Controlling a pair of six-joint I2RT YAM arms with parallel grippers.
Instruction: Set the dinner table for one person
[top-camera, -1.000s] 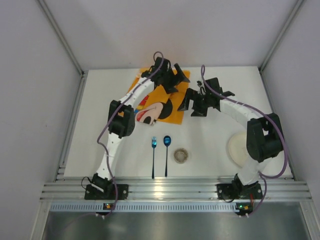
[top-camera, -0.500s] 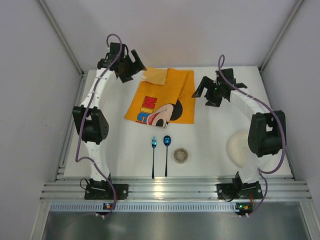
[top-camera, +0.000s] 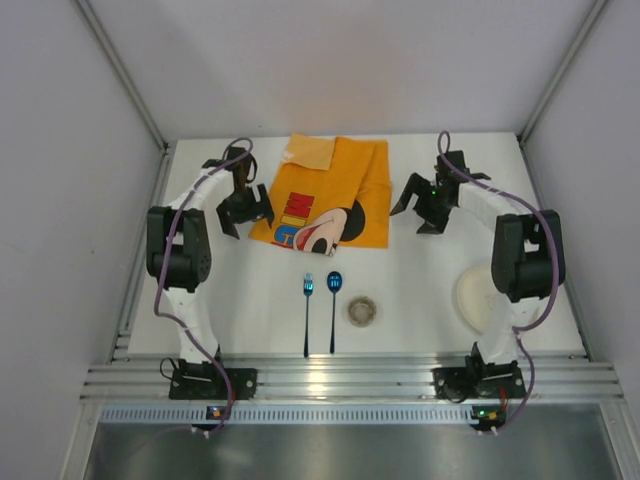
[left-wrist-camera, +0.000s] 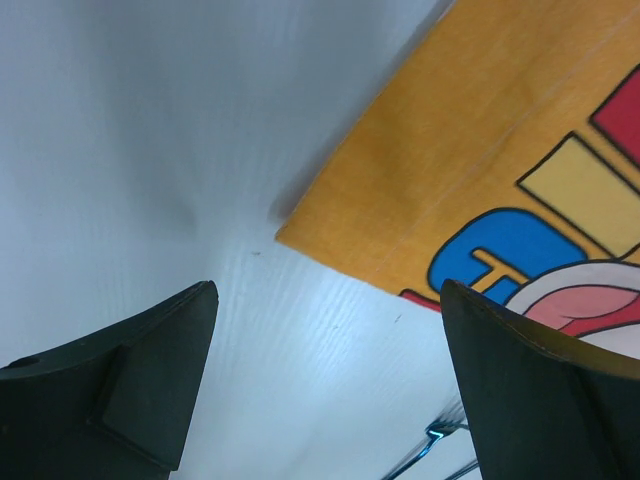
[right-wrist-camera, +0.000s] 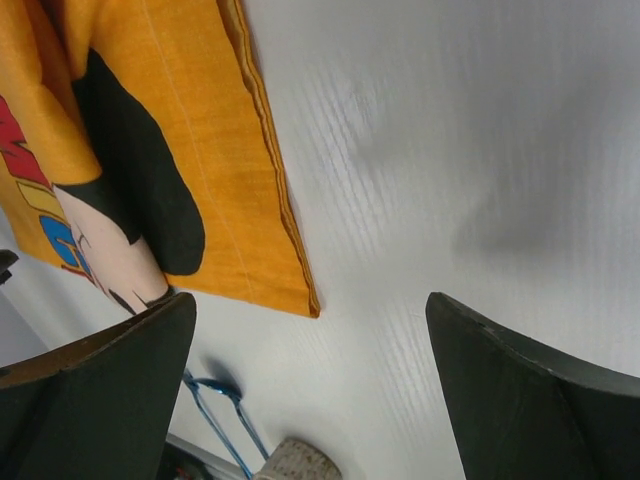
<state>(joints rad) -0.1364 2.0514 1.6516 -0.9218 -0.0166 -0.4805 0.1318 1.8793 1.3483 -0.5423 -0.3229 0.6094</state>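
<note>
An orange Mickey Mouse placemat (top-camera: 335, 190) lies at the back middle of the white dinner table (top-camera: 420, 290), with its far left corner folded over. My left gripper (top-camera: 243, 212) is open and empty just left of the mat's near left corner (left-wrist-camera: 300, 232). My right gripper (top-camera: 428, 205) is open and empty just right of the mat's right edge (right-wrist-camera: 270, 150). A blue fork (top-camera: 307, 310) and a blue spoon (top-camera: 333, 305) lie side by side nearer the front. A small speckled cup (top-camera: 362, 311) stands right of them. A white plate (top-camera: 478, 297) sits at the right.
A ribbed aluminium rail (top-camera: 350, 380) runs along the table's near edge, with both arm bases on it. Grey walls close in the left, right and back sides. The right arm's elbow hangs over the plate's right side.
The mat has been spread out further and let go. My left gripper moved from the mat to the far left corner, then came down beside the mat's left edge. My right gripper drew back right.
</note>
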